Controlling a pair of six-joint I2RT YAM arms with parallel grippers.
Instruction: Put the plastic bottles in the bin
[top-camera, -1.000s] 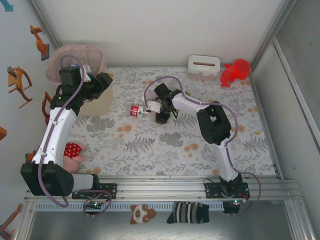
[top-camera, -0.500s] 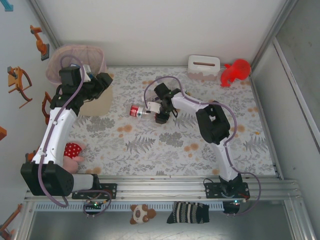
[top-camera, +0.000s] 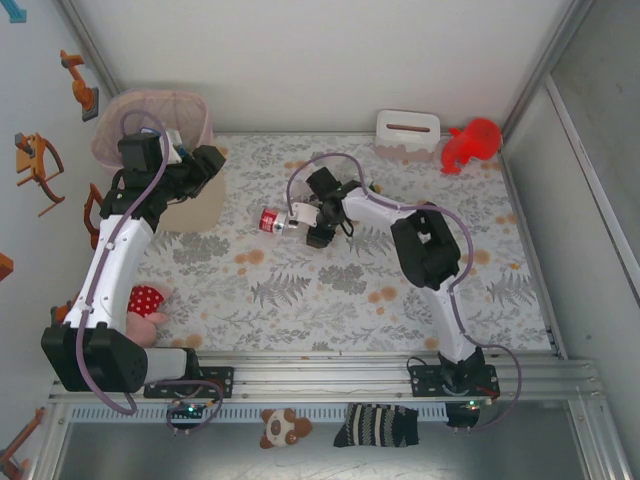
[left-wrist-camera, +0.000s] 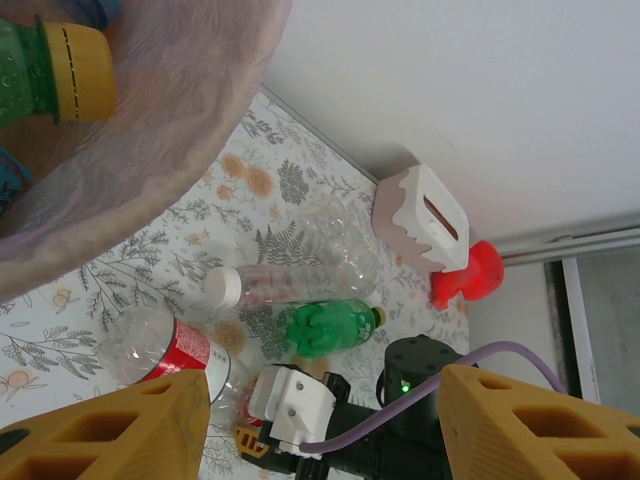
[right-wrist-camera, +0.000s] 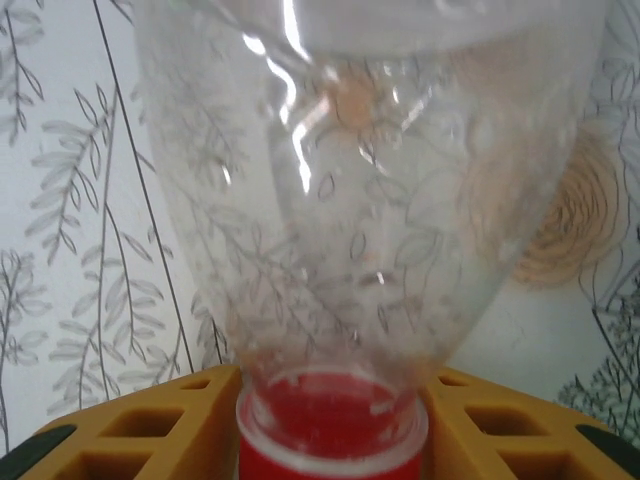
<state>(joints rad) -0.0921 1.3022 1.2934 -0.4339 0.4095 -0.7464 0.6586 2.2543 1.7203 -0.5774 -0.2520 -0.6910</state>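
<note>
The table cover (top-camera: 320, 290) is white with grey fern leaves and orange flowers. The red-labelled bottle (top-camera: 271, 221) has a clear body and red cap. The bin (top-camera: 195, 210) is beige, its liner (top-camera: 155, 108) translucent pink.

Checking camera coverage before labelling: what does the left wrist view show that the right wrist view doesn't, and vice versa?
Left wrist: the pink-lined bin holding a yellow-capped green bottle, a white-capped clear bottle, a loose green bottle, the tissue box and the red toy. Right wrist: the right tool, its yellow fingers closed on a red bottle end. Both: the red-labelled bottle and the floral table cover.
</note>
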